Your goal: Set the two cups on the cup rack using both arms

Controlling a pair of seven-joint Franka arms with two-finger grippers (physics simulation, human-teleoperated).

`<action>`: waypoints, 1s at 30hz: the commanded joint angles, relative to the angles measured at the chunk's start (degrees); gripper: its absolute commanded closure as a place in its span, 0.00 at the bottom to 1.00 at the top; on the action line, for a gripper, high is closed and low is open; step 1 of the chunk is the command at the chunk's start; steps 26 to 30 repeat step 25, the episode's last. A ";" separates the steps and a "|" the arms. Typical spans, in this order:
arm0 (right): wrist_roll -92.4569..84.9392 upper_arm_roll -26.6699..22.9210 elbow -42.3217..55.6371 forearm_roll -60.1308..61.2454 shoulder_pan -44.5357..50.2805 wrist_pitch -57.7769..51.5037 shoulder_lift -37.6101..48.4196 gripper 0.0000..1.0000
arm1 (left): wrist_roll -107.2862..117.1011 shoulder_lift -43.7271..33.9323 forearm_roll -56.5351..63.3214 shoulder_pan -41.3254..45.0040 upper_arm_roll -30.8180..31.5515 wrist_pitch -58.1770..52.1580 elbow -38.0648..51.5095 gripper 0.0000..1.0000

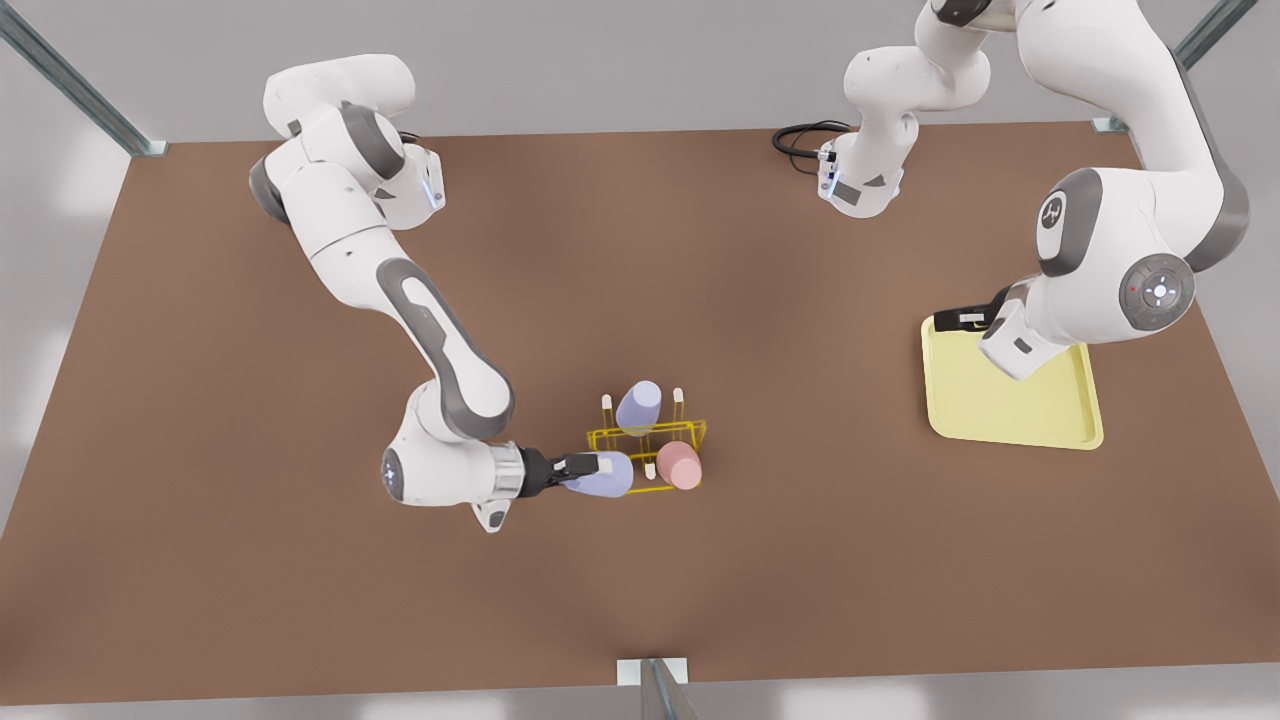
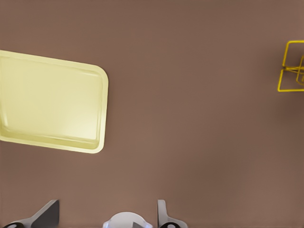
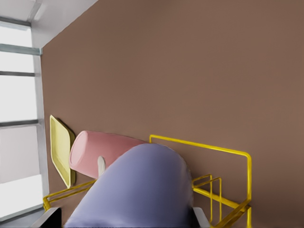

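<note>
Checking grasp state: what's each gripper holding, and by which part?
The right gripper is shut on a lavender cup at its end away from the cup rack. The left gripper, above the tray, is open and holds nothing.

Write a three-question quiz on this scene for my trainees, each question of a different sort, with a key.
1. True or false: the pink cup is at the yellow rack, not on the tray.
2. What does the right gripper hold? A: the pink cup. B: a lavender cup. C: nothing.
3. Fill in: the left gripper, its fingers apart, hangs near the pale-yellow ____.

Key: 1 true; 2 B; 3 tray.
</note>
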State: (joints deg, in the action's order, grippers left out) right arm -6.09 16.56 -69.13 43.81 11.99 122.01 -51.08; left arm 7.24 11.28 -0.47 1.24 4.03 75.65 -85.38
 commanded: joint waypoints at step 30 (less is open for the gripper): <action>4.41 -15.68 -8.66 -53.57 -9.71 -42.90 42.03 0.00 | -1.61 -0.47 -0.94 -0.89 0.01 -0.33 1.97 0.00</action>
